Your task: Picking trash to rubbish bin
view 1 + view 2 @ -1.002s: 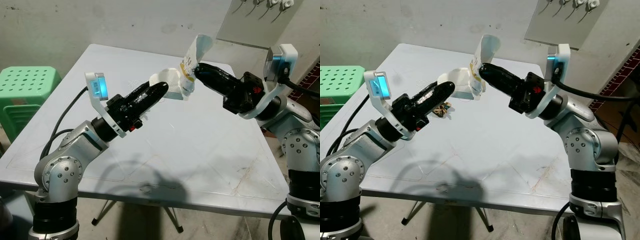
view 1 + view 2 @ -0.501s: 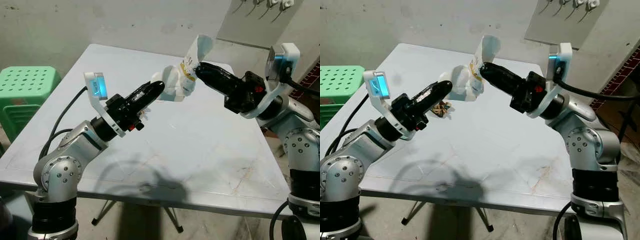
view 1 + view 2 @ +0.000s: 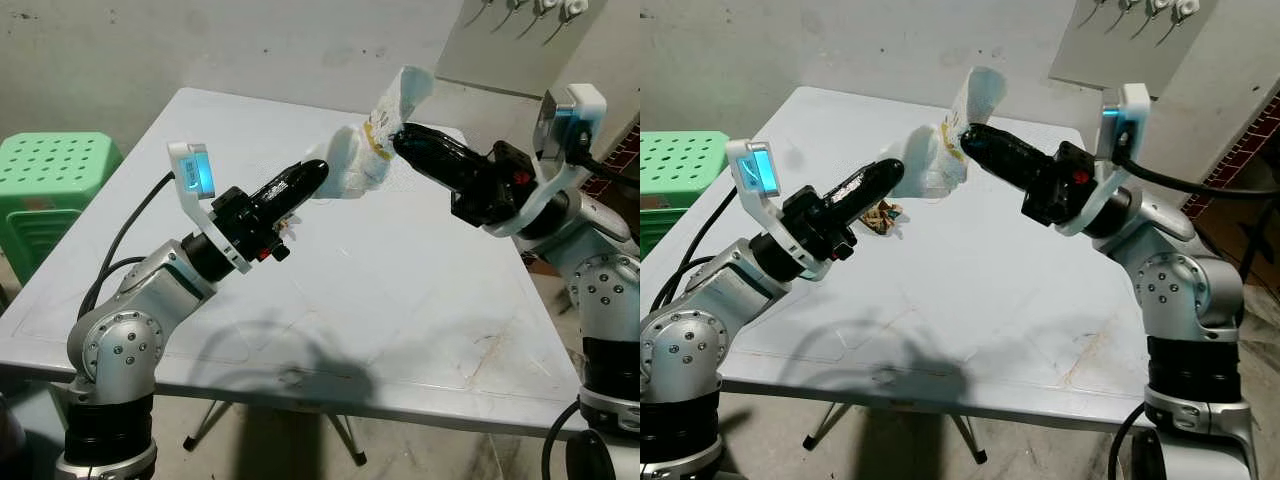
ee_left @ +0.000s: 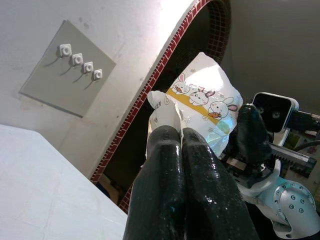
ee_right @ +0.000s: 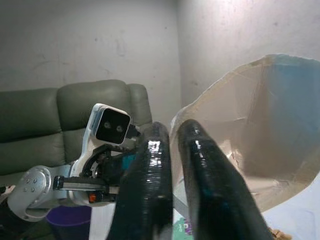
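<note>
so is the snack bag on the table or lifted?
Lifted. The snack bag hangs above the table, pinched between the left gripper and right gripper.

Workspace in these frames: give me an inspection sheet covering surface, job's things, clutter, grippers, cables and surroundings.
Surface: white folding table, scuffed and stained.
Job's things: white snack bag with rabbit print, held above the table between both grippers; rubbish bin nothing seen.
Clutter: small brown scraps on the table under the left arm.
Grippers: left gripper shut on the bag's lower end; right gripper shut on its upper part.
Cables: black cable along the left arm.
Surroundings: green plastic stool, grey wall, hook panel.
</note>
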### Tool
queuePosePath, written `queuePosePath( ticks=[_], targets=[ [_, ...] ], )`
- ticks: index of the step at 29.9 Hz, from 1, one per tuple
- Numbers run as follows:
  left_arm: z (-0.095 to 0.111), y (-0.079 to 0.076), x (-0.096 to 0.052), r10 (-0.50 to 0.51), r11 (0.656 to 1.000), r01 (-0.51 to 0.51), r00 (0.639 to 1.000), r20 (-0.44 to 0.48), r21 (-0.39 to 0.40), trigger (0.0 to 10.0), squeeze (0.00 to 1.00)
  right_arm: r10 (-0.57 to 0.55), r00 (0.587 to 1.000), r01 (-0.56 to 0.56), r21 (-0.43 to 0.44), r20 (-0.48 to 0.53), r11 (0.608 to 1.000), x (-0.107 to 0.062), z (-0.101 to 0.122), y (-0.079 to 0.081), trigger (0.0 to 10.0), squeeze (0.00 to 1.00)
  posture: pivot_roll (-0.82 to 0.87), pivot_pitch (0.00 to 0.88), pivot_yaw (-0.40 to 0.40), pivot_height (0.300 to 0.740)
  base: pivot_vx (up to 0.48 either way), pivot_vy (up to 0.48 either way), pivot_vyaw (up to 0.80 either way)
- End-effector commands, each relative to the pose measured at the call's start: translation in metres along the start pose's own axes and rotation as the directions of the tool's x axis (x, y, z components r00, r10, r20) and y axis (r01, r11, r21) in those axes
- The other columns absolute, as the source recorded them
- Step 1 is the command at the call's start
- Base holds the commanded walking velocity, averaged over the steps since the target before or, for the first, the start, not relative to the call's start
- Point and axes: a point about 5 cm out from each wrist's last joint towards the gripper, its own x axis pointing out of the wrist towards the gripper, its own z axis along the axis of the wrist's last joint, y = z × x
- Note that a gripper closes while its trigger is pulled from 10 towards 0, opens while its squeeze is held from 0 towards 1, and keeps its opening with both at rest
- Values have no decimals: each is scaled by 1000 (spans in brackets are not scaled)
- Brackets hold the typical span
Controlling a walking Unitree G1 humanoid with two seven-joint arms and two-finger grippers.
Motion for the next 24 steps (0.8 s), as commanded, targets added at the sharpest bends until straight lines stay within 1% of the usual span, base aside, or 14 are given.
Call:
queuePosePath(
  ticks=[1, 3, 10, 13, 14, 15, 16, 18, 22, 23, 24],
  targets=[
    [4, -5, 5, -28, 999, 28, 1000, 8, 16, 0, 0, 16, 1000, -16, -38, 1, 999, -3, 10, 3, 10000, 1000, 79, 67, -142, 740, 0, 0, 0],
    [4, -5, 5, -27, 999, 27, 1000, 8, 17, 0, 0, 8, 1000, -8, -47, -3, 999, -3, 10, 2, 10000, 1000, 79, 66, -142, 740, 0, 0, 0],
    [4, -3, 5, -15, 1000, 15, 1000, 17, 21, 0, 0, 15, 1000, -16, -34, -7, 999, -4, 7, 4, 10000, 1000, 82, 55, -144, 740, 0, 0, 0],
    [4, 2, 0, 29, 999, -30, 999, 26, 35, 0, 0, -32, 999, 31, -45, -20, 999, -8, 1, 2, 10000, 1000, 83, 49, -140, 740, 0, 0, 0],
    [4, 4, -1, 43, 998, -44, 999, 29, 40, 0, 0, -47, 999, 46, -44, -17, 998, -9, 0, 1, 10000, 1000, 83, 46, -138, 740, 0, 0, 0],
    [4, 7, -5, 69, 996, -71, 997, 31, 50, 0, 0, -87, 996, 86, -54, -14, 995, -12, -2, -1, 10000, 1000, 83, 42, -136, 740, 0, 0, 0],
    [4, 7, -5, 69, 996, -71, 997, 31, 50, 0, 0, -87, 996, 86, -54, -14, 995, -12, -2, -1, 10000, 1000, 83, 42, -136, 740, 0, 0, 0],
    [3, 11, -9, 101, 992, -103, 994, 27, 68, 0, 0, -135, 991, 134, -52, -8, 990, -15, -5, -4, 10000, 1000, 84, 40, -133, 740, 0, 0, 0],
    [3, 17, -15, 156, 984, -159, 987, 43, 81, 0, 0, -224, 974, 224, -54, 17, 973, -22, -8, -8, 10000, 1000, 85, 34, -126, 740, 0, 0, 0],
    [4, 19, -18, 176, 980, -181, 983, 55, 81, 0, 0, -285, 958, 286, -56, 28, 957, -26, -11, -11, 10000, 1000, 84, 28, -119, 740, 0, 0, 0],
    [4, 20, -19, 186, 978, -190, 981, 59, 84, 0, 0, -308, 951, 309, -55, 31, 949, -28, -13, -12, 10000, 1000, 84, 28, -119, 740, 0, 0, 0]
  ],
)
